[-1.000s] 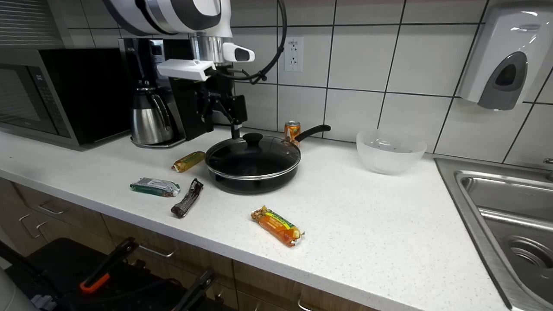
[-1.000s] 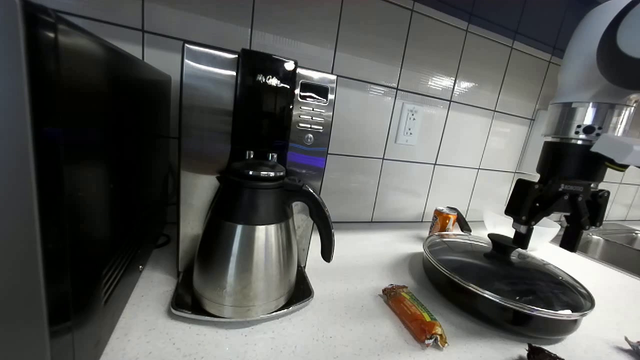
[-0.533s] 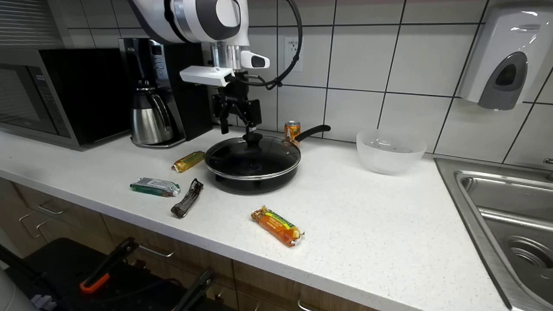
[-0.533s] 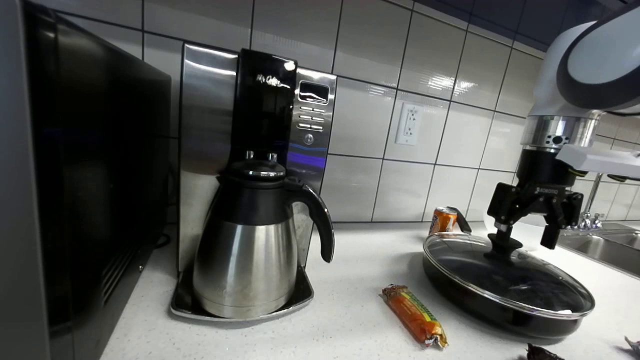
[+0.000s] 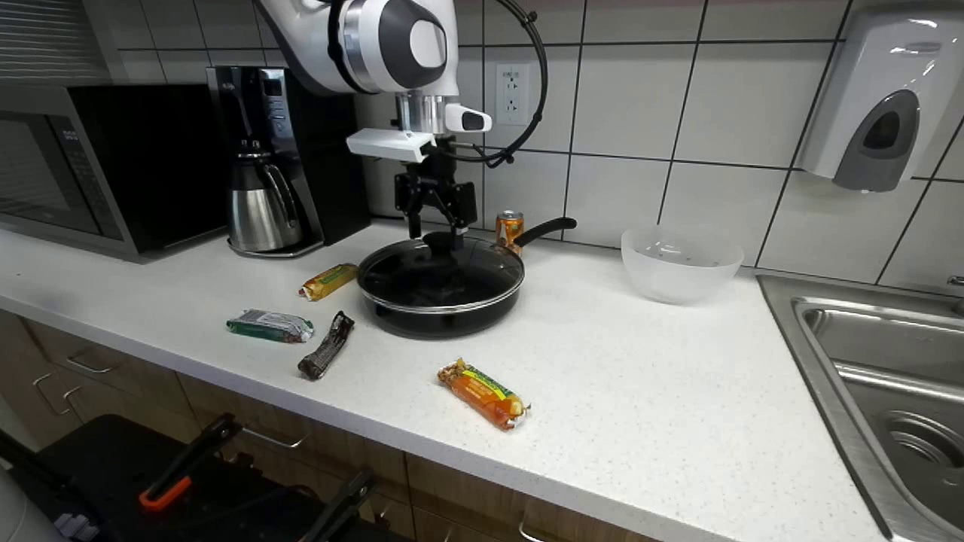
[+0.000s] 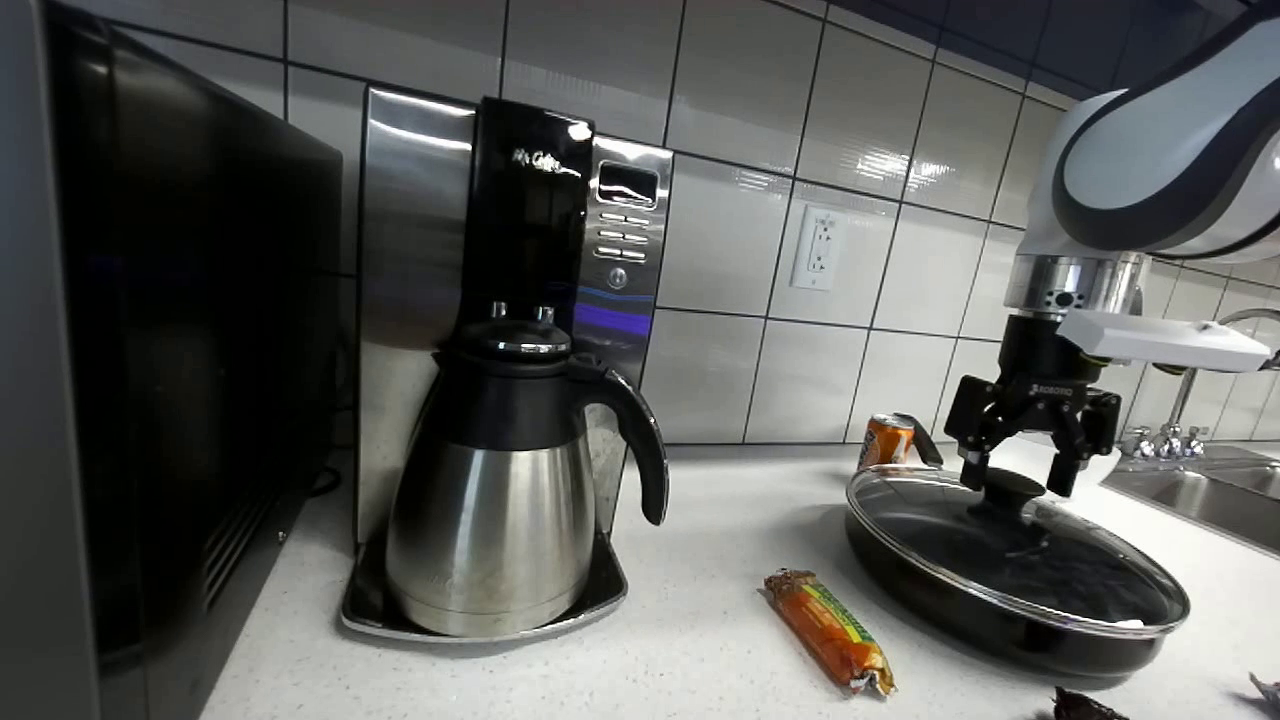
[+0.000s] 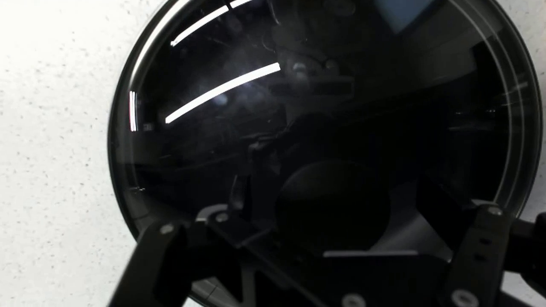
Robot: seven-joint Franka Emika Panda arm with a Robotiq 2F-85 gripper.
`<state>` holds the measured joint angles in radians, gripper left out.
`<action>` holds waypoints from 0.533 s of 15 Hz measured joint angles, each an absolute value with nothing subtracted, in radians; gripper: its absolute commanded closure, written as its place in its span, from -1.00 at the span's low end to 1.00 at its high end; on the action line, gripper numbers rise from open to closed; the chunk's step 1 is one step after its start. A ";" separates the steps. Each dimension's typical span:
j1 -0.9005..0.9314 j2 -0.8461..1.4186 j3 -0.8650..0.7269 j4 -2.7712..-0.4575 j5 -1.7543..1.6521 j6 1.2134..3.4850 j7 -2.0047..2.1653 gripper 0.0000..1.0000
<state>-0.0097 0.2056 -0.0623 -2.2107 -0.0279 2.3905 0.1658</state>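
Farthest left of the pan (image 5: 444, 324) in an exterior view stands the microwave (image 5: 154, 162), then the coffee maker (image 5: 327, 173) with its steel carafe (image 5: 260, 214). On the surface (image 5: 640, 399), left of the pan and nearer the front edge, lies the green-wrapped bar (image 5: 269, 326); next comes the dark bar (image 5: 327, 346), slanting toward the pan, and the gold-wrapped bar (image 5: 329, 282) lies near the pan's left side.

Above the middle of the pan hangs the end effector (image 6: 1018, 477), pointing down, its fingers (image 6: 1064, 474) spread wide and gripping nothing. Nearest to it is the knob (image 7: 332, 204) of the glass lid (image 6: 1085, 570), which sits on the pan. The knob lies straight beneath the end effector's body, at the pan's centre, with one fingertip to its left and one to its right in both exterior views; the wrist view likewise frames its dark disc between the fingers. Whether either fingertip touches the knob, I cannot tell. The knob is round, so it offers no long axis.

In front of the pan and slightly right lies the orange-wrapped bar (image 5: 484, 395). Behind the pan stands the orange can (image 5: 509, 223), beside the handle (image 5: 546, 229), which runs back and right. Well to the pan's right sits the frosted bowl (image 5: 678, 282); the sink (image 5: 804, 339) is farther right.
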 measured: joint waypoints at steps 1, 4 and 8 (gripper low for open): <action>-0.010 0.218 -0.063 -2.198 -0.028 2.390 0.166 -1.00; -0.010 0.244 -0.064 -2.169 -0.028 2.390 0.166 -1.00; -0.010 0.248 -0.064 -2.160 -0.027 2.390 0.166 -1.00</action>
